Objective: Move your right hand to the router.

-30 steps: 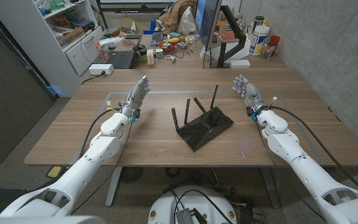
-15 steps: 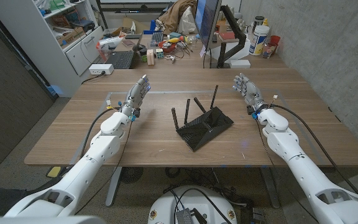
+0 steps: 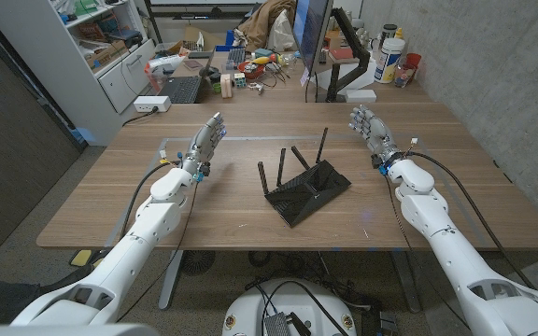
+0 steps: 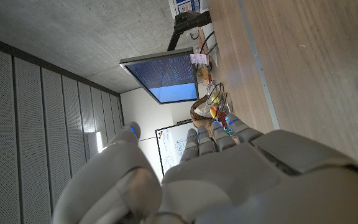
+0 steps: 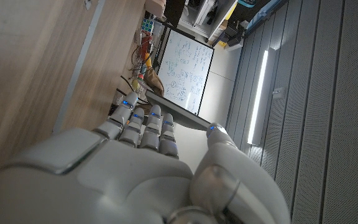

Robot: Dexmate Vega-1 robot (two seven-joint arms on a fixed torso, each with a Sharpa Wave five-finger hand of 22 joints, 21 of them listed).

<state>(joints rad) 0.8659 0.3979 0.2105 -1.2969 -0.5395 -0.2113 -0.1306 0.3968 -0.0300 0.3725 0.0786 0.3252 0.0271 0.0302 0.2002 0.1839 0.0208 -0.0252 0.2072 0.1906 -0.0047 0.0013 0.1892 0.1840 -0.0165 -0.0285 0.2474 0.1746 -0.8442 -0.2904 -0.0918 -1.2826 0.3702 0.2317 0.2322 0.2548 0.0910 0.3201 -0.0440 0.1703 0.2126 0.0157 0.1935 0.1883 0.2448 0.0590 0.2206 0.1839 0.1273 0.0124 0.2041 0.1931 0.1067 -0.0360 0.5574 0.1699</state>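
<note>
Black router [image 3: 307, 190] w/ upright antennas sits mid-tabletop [image 3: 456, 187], between both arms. Right robot hand [image 3: 369, 130] is raised, fingers apart, holding nothing – well apart from router, toward the far right. Left robot hand [image 3: 207, 143] likewise open & empty. Bare wood between right robot hand & router; monitor [image 3: 312, 37] & clutter lie beyond the far edge.

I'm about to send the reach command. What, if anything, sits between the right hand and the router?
Nothing visible does. In the head view only bare table lies between the right hand and the router, which stands apart toward the table's middle.
</note>
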